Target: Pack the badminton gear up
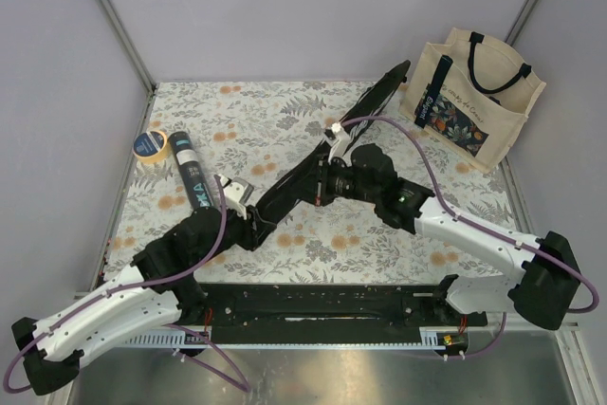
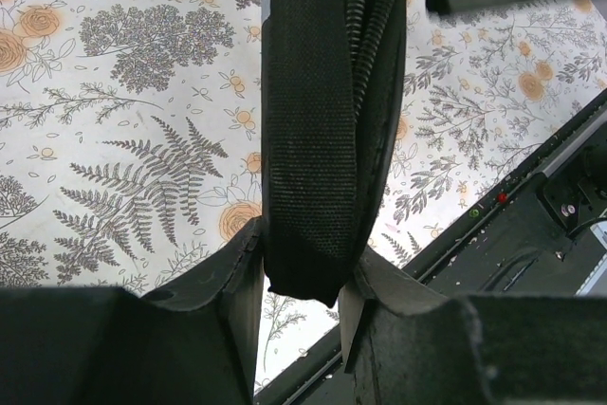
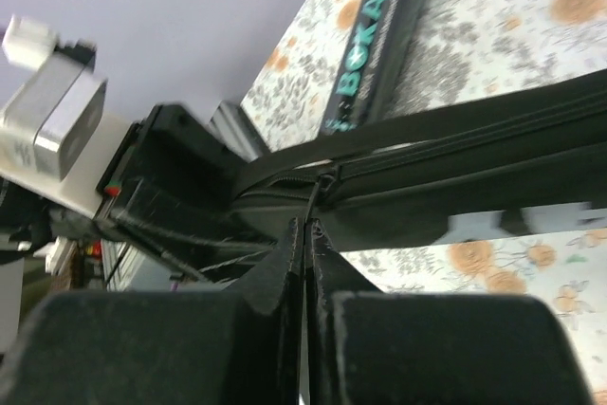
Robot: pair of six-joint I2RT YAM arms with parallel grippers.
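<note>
step, i judge: zipping racket bag, diagonal across table middle | left gripper jaws part-open, clamping its near end | right gripper jaws pinched on zipper pull | next: i draw pull along, bag taut

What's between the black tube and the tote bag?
The racket bag, running diagonally over the table; the top view shows it plainly.

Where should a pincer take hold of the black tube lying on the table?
Probably best: grip the black tube at mid-length, from straight above, closing across its narrow width. It lies flat, and the tape roll crowds its far end.
</note>
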